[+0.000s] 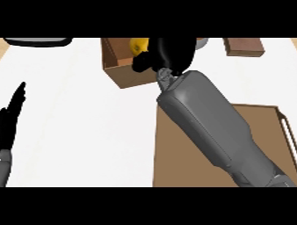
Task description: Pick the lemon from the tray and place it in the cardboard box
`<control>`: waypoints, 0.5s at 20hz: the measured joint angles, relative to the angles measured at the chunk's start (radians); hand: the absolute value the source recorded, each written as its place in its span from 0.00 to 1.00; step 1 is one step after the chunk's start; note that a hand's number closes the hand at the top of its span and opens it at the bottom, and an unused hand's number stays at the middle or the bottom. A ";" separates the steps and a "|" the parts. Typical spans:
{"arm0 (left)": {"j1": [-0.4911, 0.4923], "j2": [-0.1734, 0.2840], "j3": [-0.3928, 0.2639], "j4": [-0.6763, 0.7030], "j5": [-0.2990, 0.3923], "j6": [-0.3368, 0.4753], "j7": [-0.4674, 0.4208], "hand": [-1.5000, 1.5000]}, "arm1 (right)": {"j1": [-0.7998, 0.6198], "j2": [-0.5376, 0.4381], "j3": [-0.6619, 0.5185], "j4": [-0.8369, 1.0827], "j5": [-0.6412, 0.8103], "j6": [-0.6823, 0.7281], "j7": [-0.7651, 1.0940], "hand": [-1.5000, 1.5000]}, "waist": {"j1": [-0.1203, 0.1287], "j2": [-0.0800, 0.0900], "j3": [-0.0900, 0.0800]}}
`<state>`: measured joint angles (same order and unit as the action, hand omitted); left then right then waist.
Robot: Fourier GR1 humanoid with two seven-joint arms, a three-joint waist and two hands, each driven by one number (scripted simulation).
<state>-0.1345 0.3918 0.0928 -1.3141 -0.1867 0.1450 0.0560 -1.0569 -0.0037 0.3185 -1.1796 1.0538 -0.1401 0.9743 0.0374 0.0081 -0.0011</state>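
The yellow lemon (137,45) shows over the open cardboard box (120,70) at the counter's far middle. My right hand (170,52) is above the box's right part, with fingers curled round the lemon, hiding most of it. The grey right forearm reaches up across the brown tray (268,127) at the lower right; the part of the tray that shows holds nothing. At the left edge my left hand (5,123) rests open, fingers straight and pointing up.
A pale grey item with a dark rim (38,41) lies at the far left. A brown wooden block (244,46) sits at the far right. A grey object (203,41) peeks out behind the right hand.
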 measured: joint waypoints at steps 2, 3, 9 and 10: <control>0.005 -0.002 -0.003 -0.004 0.000 -0.006 -0.004 0.50 | -0.049 0.001 -0.041 0.093 -0.035 -0.065 -0.024 1.00 | 0.010 0.003 0.000; 0.003 -0.002 -0.001 0.000 0.002 -0.009 -0.005 0.50 | -0.073 0.001 -0.064 0.133 -0.054 -0.088 -0.037 1.00 | 0.009 0.004 0.000; -0.017 -0.005 -0.008 -0.007 -0.004 -0.018 0.004 0.50 | -0.191 0.003 -0.148 0.413 -0.158 -0.243 -0.133 1.00 | 0.033 0.013 0.000; -0.025 -0.008 -0.010 -0.002 -0.006 -0.018 0.004 0.50 | -0.213 0.003 -0.162 0.458 -0.170 -0.259 -0.151 1.00 | 0.033 0.015 0.000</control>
<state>-0.1593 0.3834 0.0832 -1.3160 -0.1927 0.1272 0.0599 -1.2695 -0.0007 0.1560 -0.7218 0.8836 -0.3995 0.8231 0.0709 0.0228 -0.0012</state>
